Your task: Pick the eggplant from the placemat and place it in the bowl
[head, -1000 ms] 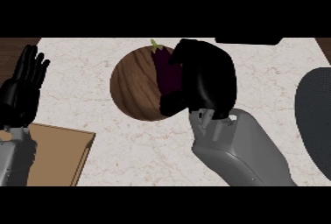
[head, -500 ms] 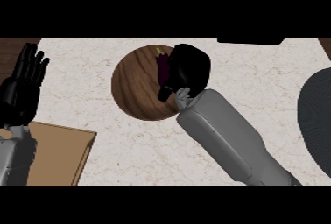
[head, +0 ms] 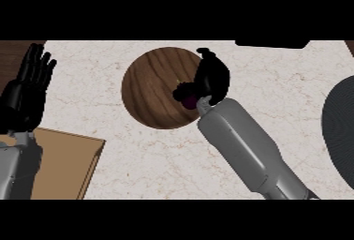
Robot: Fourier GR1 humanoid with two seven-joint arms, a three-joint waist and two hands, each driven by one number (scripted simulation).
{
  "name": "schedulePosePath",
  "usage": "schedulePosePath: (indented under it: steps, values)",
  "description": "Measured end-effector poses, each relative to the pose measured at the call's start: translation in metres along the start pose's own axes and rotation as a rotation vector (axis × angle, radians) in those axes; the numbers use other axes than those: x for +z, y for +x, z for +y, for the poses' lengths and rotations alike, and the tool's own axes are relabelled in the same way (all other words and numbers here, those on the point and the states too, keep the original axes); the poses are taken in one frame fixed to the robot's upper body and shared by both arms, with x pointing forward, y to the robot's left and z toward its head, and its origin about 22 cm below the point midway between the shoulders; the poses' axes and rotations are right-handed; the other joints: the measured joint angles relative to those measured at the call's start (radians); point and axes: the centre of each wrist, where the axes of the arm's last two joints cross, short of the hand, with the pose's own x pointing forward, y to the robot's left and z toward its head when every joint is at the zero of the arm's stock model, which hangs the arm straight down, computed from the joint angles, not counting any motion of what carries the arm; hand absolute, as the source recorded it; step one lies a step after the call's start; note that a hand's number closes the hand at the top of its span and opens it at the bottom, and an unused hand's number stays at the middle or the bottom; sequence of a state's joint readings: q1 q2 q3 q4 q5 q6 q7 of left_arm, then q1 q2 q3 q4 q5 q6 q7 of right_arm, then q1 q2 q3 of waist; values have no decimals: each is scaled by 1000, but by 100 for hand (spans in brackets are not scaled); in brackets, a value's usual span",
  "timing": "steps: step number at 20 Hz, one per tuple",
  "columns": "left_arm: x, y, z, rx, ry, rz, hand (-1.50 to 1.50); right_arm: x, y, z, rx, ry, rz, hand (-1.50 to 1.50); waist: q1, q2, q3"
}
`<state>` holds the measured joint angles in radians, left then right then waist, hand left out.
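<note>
A round wooden bowl (head: 155, 89) sits on the pale marble counter, left of centre. My right hand (head: 213, 77) hangs over the bowl's right rim, fingers curled round the dark purple eggplant (head: 185, 97). Only the eggplant's lower end and a bit of its stem show, inside the bowl's outline beside the wrist. The dark grey placemat (head: 342, 126) lies at the far right edge, partly cut off. At the left edge my left hand (head: 27, 89) rests open with its fingers up.
A tan wooden board (head: 66, 164) lies at the lower left, under my left forearm. A dark object (head: 271, 43) sits at the counter's back edge. Bare marble stretches between the bowl and the placemat.
My right hand has swung left and turned over the bowl, carrying the eggplant from the bowl's upper right rim down towards its inside. The left hand has not moved.
</note>
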<state>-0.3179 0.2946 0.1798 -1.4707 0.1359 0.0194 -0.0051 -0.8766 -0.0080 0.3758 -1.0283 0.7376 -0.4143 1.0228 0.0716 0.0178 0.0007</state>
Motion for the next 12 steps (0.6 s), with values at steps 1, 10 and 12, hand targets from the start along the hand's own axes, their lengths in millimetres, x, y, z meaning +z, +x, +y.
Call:
schedulePosePath:
  steps: [1, 10, 12]
  values:
    - [-1, 1, -1, 1, 1, -3, 0, -1, -3, 3, -40, -20, -7, -150, -1, 0, 0]
    - [10, -10, 12, -7, 39, 19, 0, -12, -15, 6, -263, -308, -36, -150, -45, -15, -1]
    - [11, -9, 16, -11, 49, 25, 0, -11, -19, 4, -296, -350, -26, -150, -57, -18, -1]
